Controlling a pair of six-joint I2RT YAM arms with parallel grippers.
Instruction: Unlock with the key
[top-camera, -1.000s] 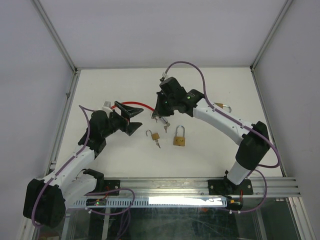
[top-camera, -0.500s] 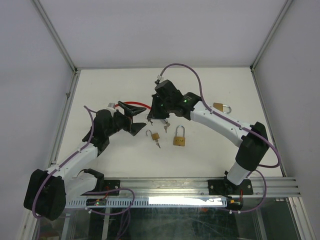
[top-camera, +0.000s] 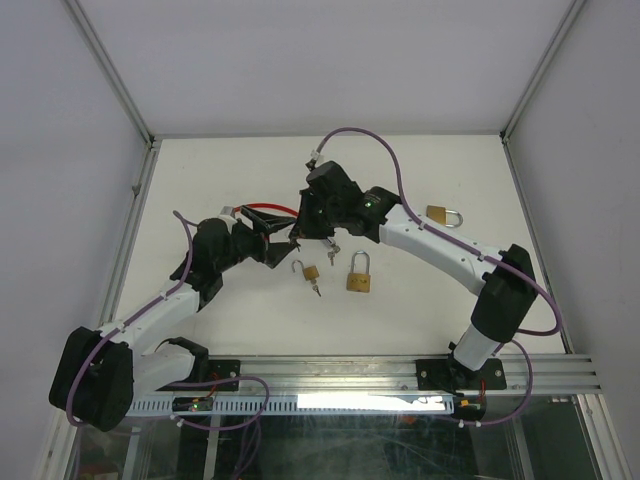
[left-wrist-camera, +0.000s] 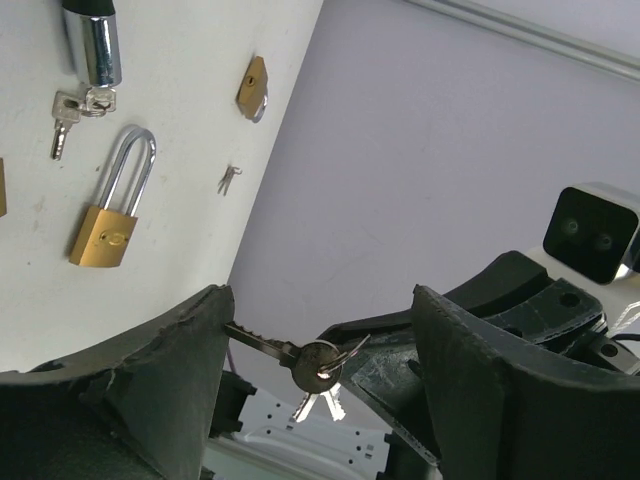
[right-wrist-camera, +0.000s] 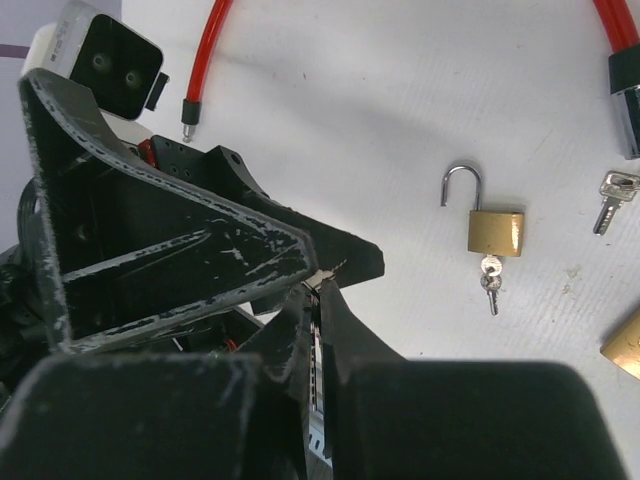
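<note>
While the right jaws pinch the key (left-wrist-camera: 260, 342), it sits between the left jaws — spread apart.

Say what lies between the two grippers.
A bunch of keys, pinched in the shut right gripper, one blade reaching into the left gripper, whose jaws stand open. The left wrist view shows it best.

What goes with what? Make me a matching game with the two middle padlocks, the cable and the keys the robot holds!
Things:
1. smaller padlock
2. bigger padlock
3. cable
4. key bunch

States:
A. shackle shut
B. red
C. pinched in the right end effector
D. shackle swung open, a key hanging from its bottom

Pairs: 1-D, 2-A, 3-B, 4-C
</note>
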